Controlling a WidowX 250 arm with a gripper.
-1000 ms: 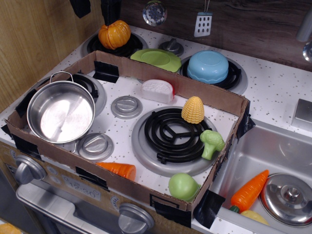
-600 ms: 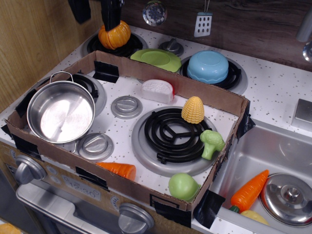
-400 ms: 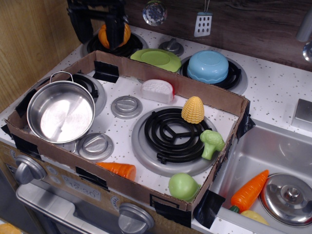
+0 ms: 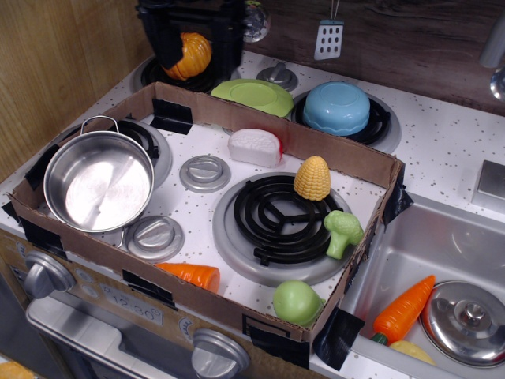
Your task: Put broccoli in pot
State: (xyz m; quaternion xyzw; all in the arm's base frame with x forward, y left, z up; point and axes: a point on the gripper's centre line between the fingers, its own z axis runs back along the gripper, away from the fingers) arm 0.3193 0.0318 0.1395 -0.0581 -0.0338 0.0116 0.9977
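Note:
The broccoli [image 4: 342, 232], light green with a bumpy head, lies on the right edge of the big black burner [image 4: 276, 217], inside the cardboard box. The pot [image 4: 99, 181], shiny steel and empty, stands at the box's left end. My gripper [image 4: 197, 55] is black and hangs at the top of the view, over the back left burner. Its fingers [image 4: 167, 43] are spread open and empty, with the orange pumpkin [image 4: 189, 55] showing between them. The gripper is far from both the broccoli and the pot.
A cardboard box wall [image 4: 276, 126] rings the front stove. Inside lie a corn cob [image 4: 312, 178], a white toy [image 4: 255, 147], a carrot piece [image 4: 189, 275] and a round green toy [image 4: 296, 302]. Behind are a green plate [image 4: 252, 93] and a blue bowl [image 4: 337, 107]. The sink [image 4: 442, 237] holds a carrot [image 4: 402, 308] and a lid [image 4: 465, 320].
My gripper has come down into view at the top left and shifted right, now framing the pumpkin. Nothing on the stove has moved.

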